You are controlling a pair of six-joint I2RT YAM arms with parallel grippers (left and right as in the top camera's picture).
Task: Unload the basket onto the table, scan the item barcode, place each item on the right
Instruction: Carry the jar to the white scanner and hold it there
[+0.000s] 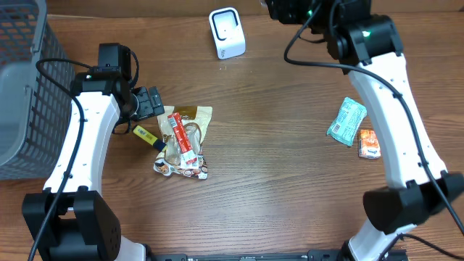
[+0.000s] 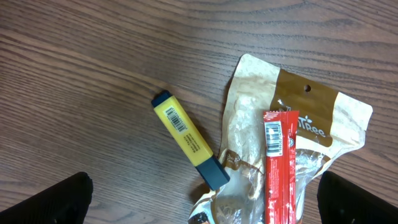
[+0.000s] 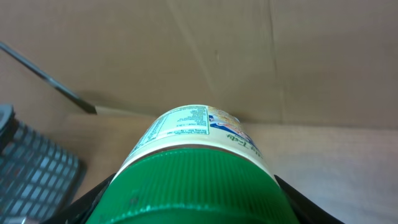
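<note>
- Table (image 1: 275, 188): wooden. The entries are listed from its near edge to its far edge.
- Red stick pack (image 1: 181, 138): laid across a beige pouch (image 1: 197, 117), left of centre. A yellow highlighter (image 2: 186, 140) is set with its dark cap against the pouch.
- Orange packet (image 1: 369, 144) and teal packet (image 1: 346, 121): placed touching, toward the right edge.
- Left gripper (image 2: 202, 199): spread wide and empty, hung over the highlighter and pouch.
- Scanner (image 1: 227, 32): white, stood at the far edge.
- Right gripper (image 3: 193, 196): clamped on the jar, raised at the far edge, right of the scanner.
- Jar (image 3: 199, 140): green-lidded and judged rigid, with moderate weight. The ribbed lid is judged the surer hold and the printed label likely slick. No barcode can be made out.
</note>
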